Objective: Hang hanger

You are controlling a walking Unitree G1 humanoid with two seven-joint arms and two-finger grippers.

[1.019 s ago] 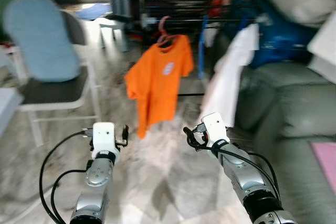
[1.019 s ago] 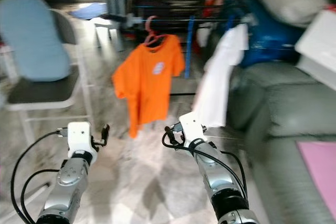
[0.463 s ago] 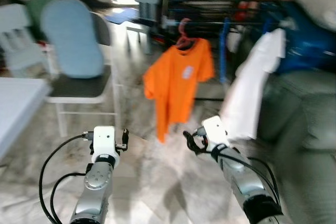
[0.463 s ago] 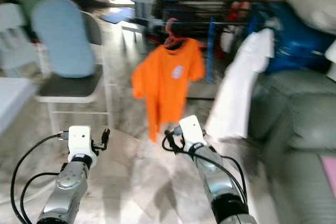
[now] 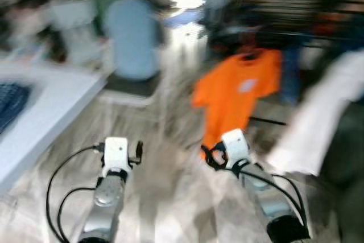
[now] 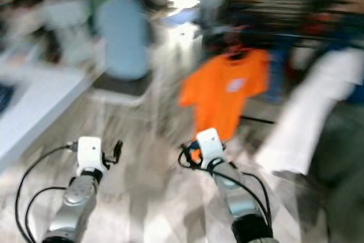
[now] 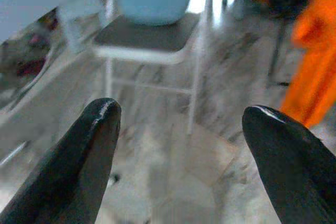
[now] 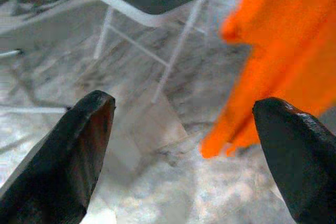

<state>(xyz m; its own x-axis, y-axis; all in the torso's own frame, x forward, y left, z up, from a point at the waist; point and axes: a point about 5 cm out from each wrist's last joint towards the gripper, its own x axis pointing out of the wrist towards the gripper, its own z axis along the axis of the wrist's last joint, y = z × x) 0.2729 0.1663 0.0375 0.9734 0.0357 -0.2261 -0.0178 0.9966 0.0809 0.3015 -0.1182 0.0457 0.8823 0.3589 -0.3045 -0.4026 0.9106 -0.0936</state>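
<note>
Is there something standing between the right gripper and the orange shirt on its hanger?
Nothing visible does. The right gripper, fingers open, looks straight at the orange shirt across bare floor; the chair stands off to one side.

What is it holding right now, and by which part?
Nothing. The left tool and the right tool are both open and empty; the orange shirt hangs ahead, untouched.
</note>
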